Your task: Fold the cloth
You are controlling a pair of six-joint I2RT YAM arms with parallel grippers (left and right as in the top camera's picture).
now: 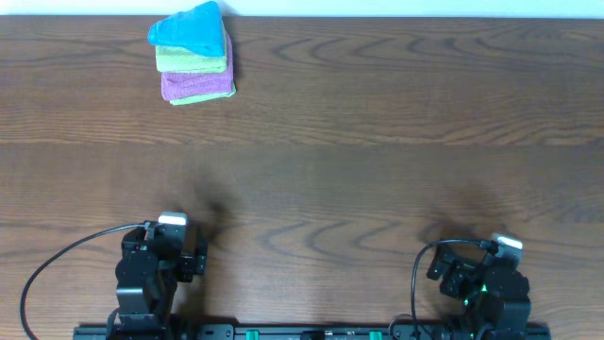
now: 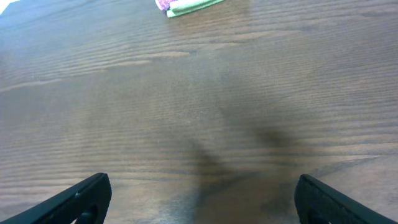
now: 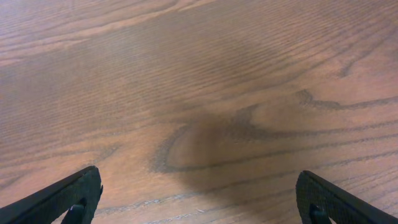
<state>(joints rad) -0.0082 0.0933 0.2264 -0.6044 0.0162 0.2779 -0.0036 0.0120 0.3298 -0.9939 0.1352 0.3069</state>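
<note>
The cloth [image 1: 192, 30], a fuzzy sky-blue towel, lies folded on top of a small stack at the table's far left edge. My left gripper [image 1: 174, 225] rests near the front edge, well short of the stack and a little left of it. In the left wrist view the left gripper [image 2: 202, 194] stands open over bare wood. My right gripper [image 1: 505, 246] sits at the front right, far from the cloth. In its own view the right gripper [image 3: 199, 194] is also open, with nothing between the fingers. Neither wrist view shows the blue cloth.
Under the cloth lie a lime-green cloth [image 1: 192, 62], a purple cloth [image 1: 196, 83] and another green one at the bottom; their near edge [image 2: 189, 5] shows in the left wrist view. The wooden table [image 1: 377, 142] stretches between arms and stack.
</note>
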